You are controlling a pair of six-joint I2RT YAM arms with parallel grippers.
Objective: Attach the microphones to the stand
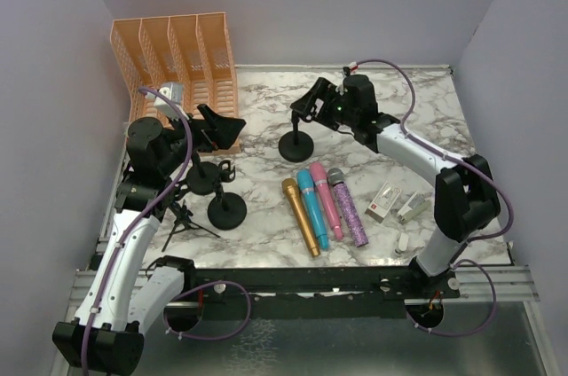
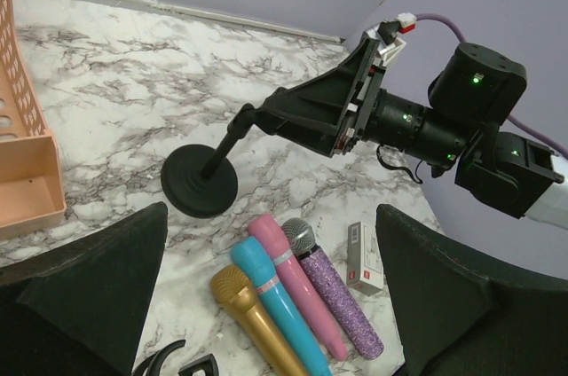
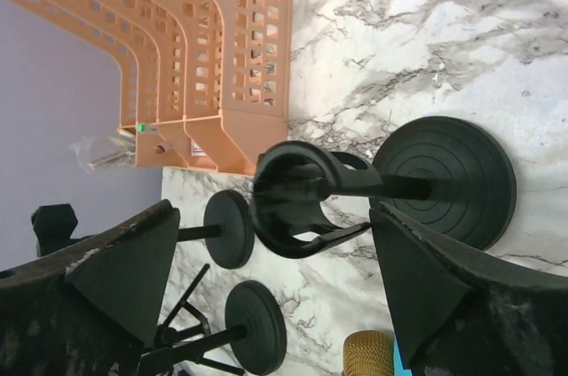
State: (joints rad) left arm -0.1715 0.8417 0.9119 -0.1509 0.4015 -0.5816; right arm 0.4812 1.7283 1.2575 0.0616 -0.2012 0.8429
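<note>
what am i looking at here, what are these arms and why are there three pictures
Two robot arms are bolted to a marble table. One picture looks down from above. The other two come from a camera on each wrist, so the dark shapes at their edges are the fingers. Four microphones lie in a row near round-based stands, an orange rack and small boxes. The left gripper and right gripper are open and hold nothing; the right one flanks one stand's clip.

Top view: high above near edge, looking down over whole counter (image 1: pixel 257 119). Left wrist view: just behind left end effector (image 2: pixel 272 209), facing right end effector (image 2: pixel 275 114) nearby. Right wrist view: close behind that end effector, aimed at stand (image 3: pixel 444 181). All three share that stand.
</note>
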